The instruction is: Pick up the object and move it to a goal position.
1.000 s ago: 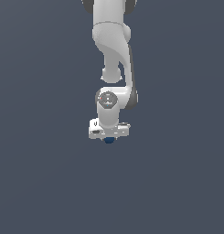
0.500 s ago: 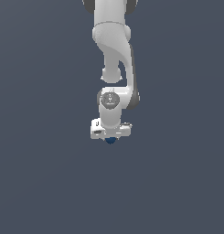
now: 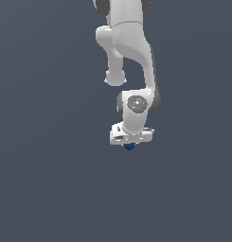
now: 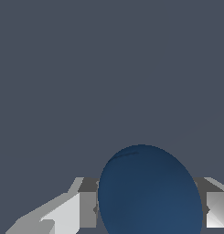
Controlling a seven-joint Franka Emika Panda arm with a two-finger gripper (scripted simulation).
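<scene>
**Ball clamped in gripper, plain grey scene**

The white arm (image 3: 129, 42) comes down from the top edge of the exterior view, a little toward that view's right of centre, with its wrist pointing straight down. The gripper (image 3: 130, 144) sits at the low end of the arm, its white hand body wide and flat. The ball (image 3: 129, 146), dark blue and smooth, peeks out just under that body, much narrower than it. Only its lower part shows there (the rest is hidden by the hand).

In the wrist view the ball (image 4: 150, 192) fills the space between the two fingers (image 4: 70, 215), one grey-white pad on each side. Both pads appear to touch its sides, no gap visible. So the fingers are closed around the ball, gripping it.

The background (image 3: 46, 179) is a flat dark grey-blue all over in both views. No edge, shadow or surface line shows, so I cannot tell whether the ball is resting on anything or held clear of it.
</scene>
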